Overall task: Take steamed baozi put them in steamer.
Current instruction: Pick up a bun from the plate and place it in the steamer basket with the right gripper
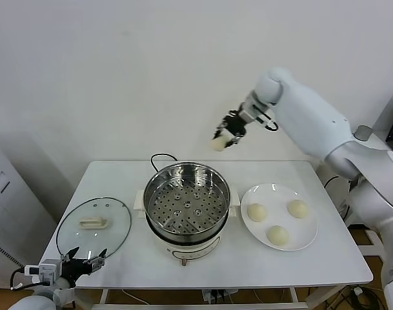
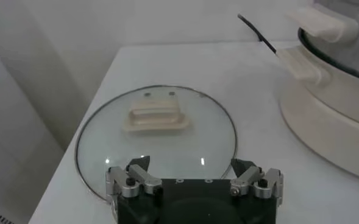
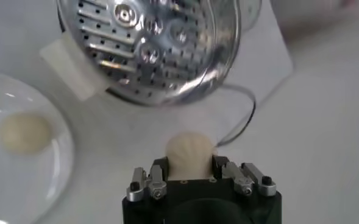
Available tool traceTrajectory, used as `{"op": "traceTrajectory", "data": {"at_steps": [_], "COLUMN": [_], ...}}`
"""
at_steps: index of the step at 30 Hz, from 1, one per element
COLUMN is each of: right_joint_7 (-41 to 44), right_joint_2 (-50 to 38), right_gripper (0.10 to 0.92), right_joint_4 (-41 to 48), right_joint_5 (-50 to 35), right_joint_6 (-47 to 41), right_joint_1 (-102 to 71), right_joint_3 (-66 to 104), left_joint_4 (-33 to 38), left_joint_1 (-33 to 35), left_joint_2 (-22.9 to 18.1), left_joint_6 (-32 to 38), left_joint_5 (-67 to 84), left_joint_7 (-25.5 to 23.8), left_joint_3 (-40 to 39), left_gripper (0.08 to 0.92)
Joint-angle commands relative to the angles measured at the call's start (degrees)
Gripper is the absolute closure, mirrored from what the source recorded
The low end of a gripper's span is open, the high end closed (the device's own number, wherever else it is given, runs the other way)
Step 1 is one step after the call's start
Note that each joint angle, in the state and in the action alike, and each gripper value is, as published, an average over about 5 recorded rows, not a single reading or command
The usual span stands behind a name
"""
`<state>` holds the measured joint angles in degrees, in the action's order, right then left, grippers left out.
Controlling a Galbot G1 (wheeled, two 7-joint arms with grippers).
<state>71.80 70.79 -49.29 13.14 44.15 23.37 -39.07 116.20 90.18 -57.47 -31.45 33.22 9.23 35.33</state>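
My right gripper (image 1: 221, 140) hangs high above the table, behind and to the right of the steamer (image 1: 188, 199), and is shut on one steamed baozi (image 3: 189, 154), a pale cream bun squeezed between its fingers. The steamer's shiny perforated basket (image 3: 149, 42) holds nothing. Three more baozi (image 1: 257, 212) (image 1: 298, 208) (image 1: 277, 235) lie on the white plate (image 1: 309, 236) to the steamer's right. My left gripper (image 2: 193, 170) stays open at the table's near left corner, just in front of the glass lid (image 2: 156, 137).
The glass lid (image 1: 93, 223) with its cream handle lies flat on the table left of the steamer. A black power cord (image 1: 161, 157) runs behind the steamer. The table's right edge lies beyond the plate.
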Motion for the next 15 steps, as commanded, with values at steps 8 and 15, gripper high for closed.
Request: {"op": "traceTrajectory", "data": {"at_steps": [8,15], "right_joint_7": [-2.06,-2.07], "right_joint_2": [1.93,1.83], "right_gripper": [0.567,0.567], "right_joint_4": [-15.50,-18.32], "right_joint_5": [5.30,11.84], "right_joint_6": [5.85,5.85], "right_joint_1": [-2.90,-6.73], "right_joint_3": [-4.51,-4.21], "left_joint_4": [-0.05,-0.03], "left_joint_1": [0.22,0.12], "left_joint_2": [0.02,-0.25], "left_joint_6": [0.13,0.12], "left_joint_5": [0.02,0.05], "left_joint_7": [0.00,0.08], "left_joint_3": [0.02,-0.08], "left_gripper": [0.177,0.177]}}
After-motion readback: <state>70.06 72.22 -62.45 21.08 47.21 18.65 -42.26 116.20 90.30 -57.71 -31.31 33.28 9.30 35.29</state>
